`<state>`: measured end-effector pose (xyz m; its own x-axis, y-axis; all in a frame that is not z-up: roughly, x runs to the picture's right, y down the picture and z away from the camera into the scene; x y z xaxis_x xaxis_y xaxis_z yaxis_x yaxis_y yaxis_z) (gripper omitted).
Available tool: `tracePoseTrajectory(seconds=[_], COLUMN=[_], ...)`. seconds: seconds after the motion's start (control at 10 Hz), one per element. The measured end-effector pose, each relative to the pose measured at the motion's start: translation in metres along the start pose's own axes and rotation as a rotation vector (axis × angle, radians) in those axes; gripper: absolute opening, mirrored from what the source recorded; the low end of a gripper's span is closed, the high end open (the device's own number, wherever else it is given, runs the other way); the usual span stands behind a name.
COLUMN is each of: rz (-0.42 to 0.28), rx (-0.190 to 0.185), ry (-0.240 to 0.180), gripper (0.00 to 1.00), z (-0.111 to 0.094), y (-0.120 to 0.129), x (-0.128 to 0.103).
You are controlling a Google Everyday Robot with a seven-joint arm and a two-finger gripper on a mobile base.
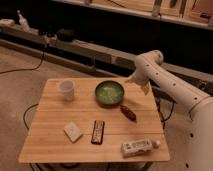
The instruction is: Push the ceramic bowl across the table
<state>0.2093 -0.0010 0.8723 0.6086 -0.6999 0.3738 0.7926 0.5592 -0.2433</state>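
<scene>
1. Nearest the front edge, the table (50, 148) is showing its light wooden plank top. A white bottle (141, 146) is lying on its side near the front right corner.
2. A little further back, left of centre, a pale block (73, 131) and a dark flat bar (98, 132) are lying side by side, not touching.
3. Towards the right of the middle planks, a red-brown oblong item (128, 113) is lying at a slant, just in front of the bowl and to its right.
4. The ceramic bowl (109, 92) is sitting upright in the far half of the table, slightly right of centre, green with a paler speckled inside. A white cup (66, 89) is standing to its left, well apart.
5. The gripper (144, 86) is hanging over the far right edge of the table, to the right of the bowl, with a gap showing between them. It is spread open. The white arm (172, 87) is arching in from the right.
6. A pale floor (20, 95) is spreading around the table, with a dark cable (30, 67) trailing across it at the left.
7. Furthest back, a long low ledge (85, 47) is running across the room before a dark wall.
</scene>
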Motion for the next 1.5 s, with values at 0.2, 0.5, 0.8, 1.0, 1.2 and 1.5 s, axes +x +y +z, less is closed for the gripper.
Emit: tracePoseTrajectory(seconds=[0.2,0.5,0.8,1.0,1.2,1.5], rz=[0.000,0.000,0.000,-0.058,-0.157,-0.239], rx=[0.000,0.000,0.001,0.036,0.101,0.161], ry=[0.000,0.000,0.000,0.004,0.000,-0.019], gripper=[0.80,0.80,0.80,0.80,0.71,0.39], z=[0.000,0.000,0.000,-0.007,-0.014,-0.007], y=[0.000,0.000,0.000,-0.029,-0.078,-0.118], x=[0.000,0.000,0.000,-0.009,-0.028,-0.047])
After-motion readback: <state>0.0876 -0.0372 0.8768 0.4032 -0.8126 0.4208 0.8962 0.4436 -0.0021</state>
